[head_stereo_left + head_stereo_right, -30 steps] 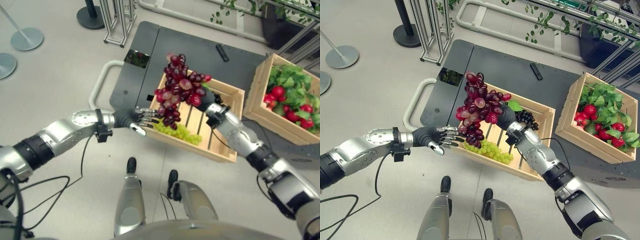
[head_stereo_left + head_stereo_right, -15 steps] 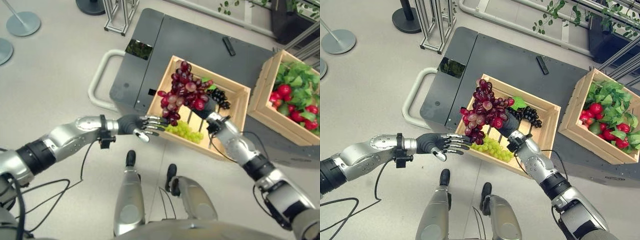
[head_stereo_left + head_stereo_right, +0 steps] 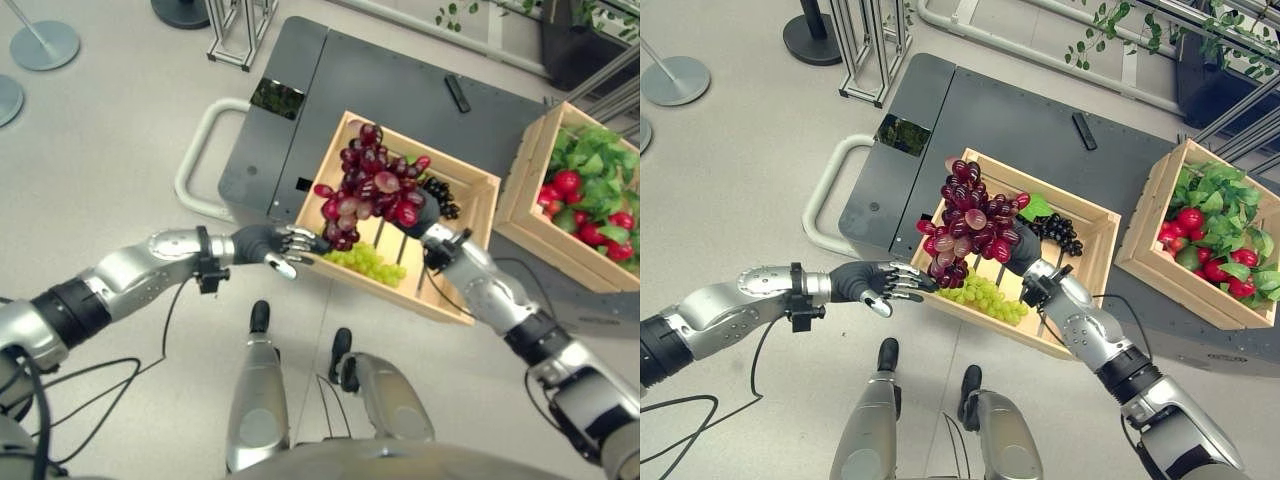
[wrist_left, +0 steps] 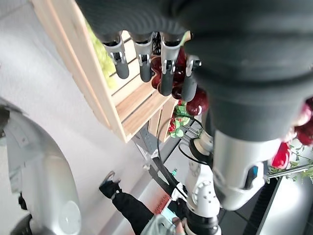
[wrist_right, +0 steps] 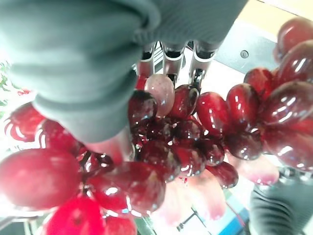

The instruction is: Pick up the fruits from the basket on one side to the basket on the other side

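A big bunch of red grapes (image 3: 368,190) hangs over the left part of a slatted wooden crate (image 3: 452,305). My right hand (image 3: 421,213) is shut on its stem end, and the berries crowd its own view (image 5: 195,127). My left hand (image 3: 279,246) reaches in at the crate's near left edge with its fingers (image 4: 142,58) straight, their tips just under the bunch's lowest berries. Green grapes (image 3: 366,262) lie in the crate's near corner. Black grapes (image 3: 438,192) lie toward its far side beside a green leaf.
The crate stands on a dark flat cart (image 3: 380,85) with a white handle (image 3: 195,165) and a small black bar (image 3: 455,92). A second crate (image 3: 520,175) of red fruit and green leaves is at the right. Stanchion bases (image 3: 45,42) and a metal frame stand far left.
The camera has shifted. The red bunch has come down closer to the crate in my right hand. My left hand has stayed under it at the crate's edge.
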